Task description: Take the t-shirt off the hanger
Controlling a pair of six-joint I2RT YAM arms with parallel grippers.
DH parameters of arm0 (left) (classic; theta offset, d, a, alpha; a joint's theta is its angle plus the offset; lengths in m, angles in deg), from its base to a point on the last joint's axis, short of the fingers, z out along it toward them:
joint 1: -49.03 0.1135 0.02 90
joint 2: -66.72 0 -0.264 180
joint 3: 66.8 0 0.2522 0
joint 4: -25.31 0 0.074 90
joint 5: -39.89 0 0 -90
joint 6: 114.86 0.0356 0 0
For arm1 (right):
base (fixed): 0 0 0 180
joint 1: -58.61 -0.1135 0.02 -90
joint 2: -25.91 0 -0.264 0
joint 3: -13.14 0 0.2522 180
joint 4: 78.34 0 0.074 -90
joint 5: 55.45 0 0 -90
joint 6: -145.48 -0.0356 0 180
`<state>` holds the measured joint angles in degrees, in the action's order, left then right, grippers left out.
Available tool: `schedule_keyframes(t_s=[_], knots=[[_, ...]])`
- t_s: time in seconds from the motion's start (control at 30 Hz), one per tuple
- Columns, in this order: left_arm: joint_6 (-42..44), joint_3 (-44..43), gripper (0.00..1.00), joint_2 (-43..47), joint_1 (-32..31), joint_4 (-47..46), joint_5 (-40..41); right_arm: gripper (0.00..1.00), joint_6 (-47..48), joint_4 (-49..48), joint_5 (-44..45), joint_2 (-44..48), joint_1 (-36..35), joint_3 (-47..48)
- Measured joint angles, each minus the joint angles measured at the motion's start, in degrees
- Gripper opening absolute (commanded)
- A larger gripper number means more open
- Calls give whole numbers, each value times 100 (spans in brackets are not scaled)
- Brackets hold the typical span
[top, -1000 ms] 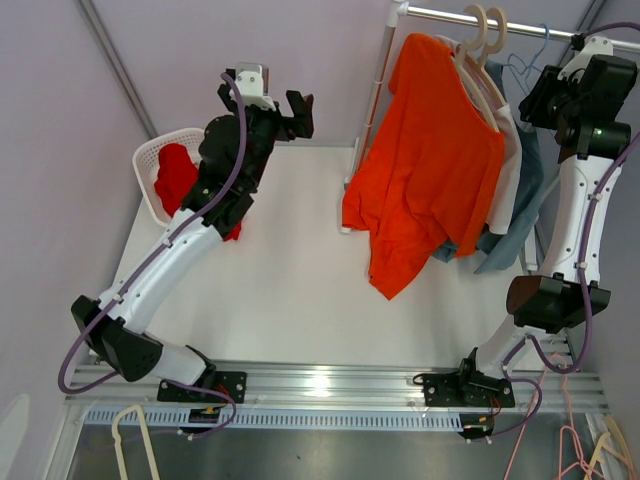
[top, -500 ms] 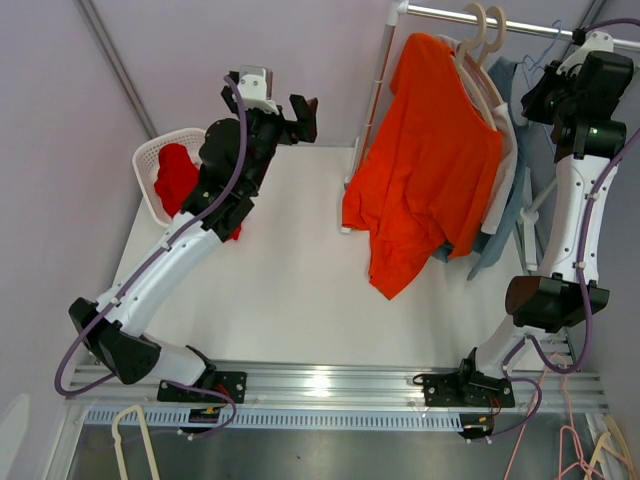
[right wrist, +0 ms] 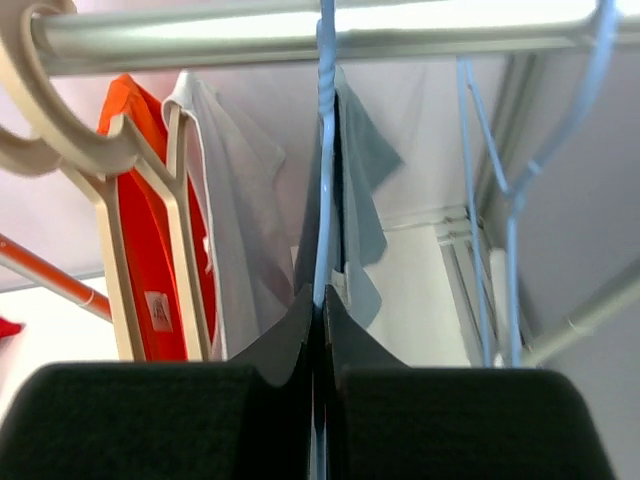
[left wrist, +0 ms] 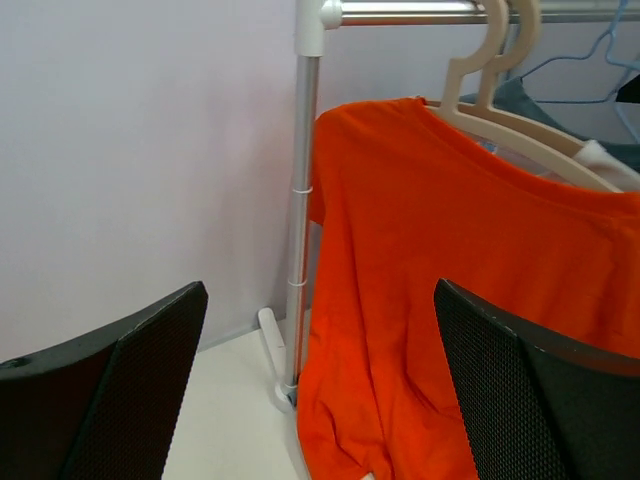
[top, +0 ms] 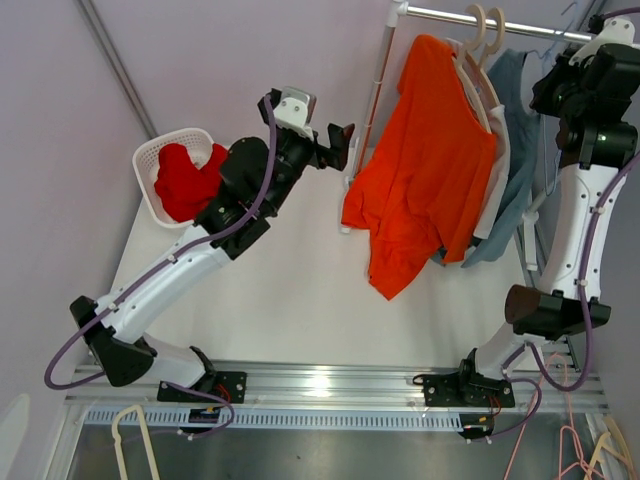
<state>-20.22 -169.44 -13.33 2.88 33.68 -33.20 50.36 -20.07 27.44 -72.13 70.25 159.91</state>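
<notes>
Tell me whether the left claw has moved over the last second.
Yes. The left claw has swung right, away from the white basket and closer to the rack's upright pole.

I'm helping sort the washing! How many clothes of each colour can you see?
Orange t-shirt: 1
White shirt: 1
Blue-grey shirt: 1
Red cloth in the basket: 1
Total: 4

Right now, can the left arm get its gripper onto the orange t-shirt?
Probably yes: the left gripper is open and faces the orange t-shirt, with nothing between them; only the rack post stands at the shirt's edge.
</notes>
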Motion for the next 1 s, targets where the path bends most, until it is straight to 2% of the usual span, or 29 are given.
schedule_keyframes(t_s=[0.1, 0.17, 0.27, 0.33, 0.47, 0.6, 1.0], knots=[[-4, 107, 99, 181, -225, 9, -61, 0, -37, -15, 431, 608, -144, -702], [13, 361, 100, 411, -544, -44, -85, 0, -90, -138, 870, 1283, -372, -1543], [212, 957, 99, 787, -1379, -348, -72, 0, -319, -289, 1596, 2308, -868, -2710], [444, 1445, 100, 957, -2024, -702, -92, 0, -566, -219, 1961, 2804, -1104, -3053], [859, 2317, 99, 964, -2809, -1401, -116, 0, -1169, 142, 2638, 3185, -1196, -2780], [1095, 2896, 100, 695, -3150, -1996, -114, 0, -1602, 415, 2839, 3224, -1298, -2448], [1823, 2861, 99, -374, -4061, -3602, -55, 0, -1998, 1185, 2739, 3174, -1384, -2004]])
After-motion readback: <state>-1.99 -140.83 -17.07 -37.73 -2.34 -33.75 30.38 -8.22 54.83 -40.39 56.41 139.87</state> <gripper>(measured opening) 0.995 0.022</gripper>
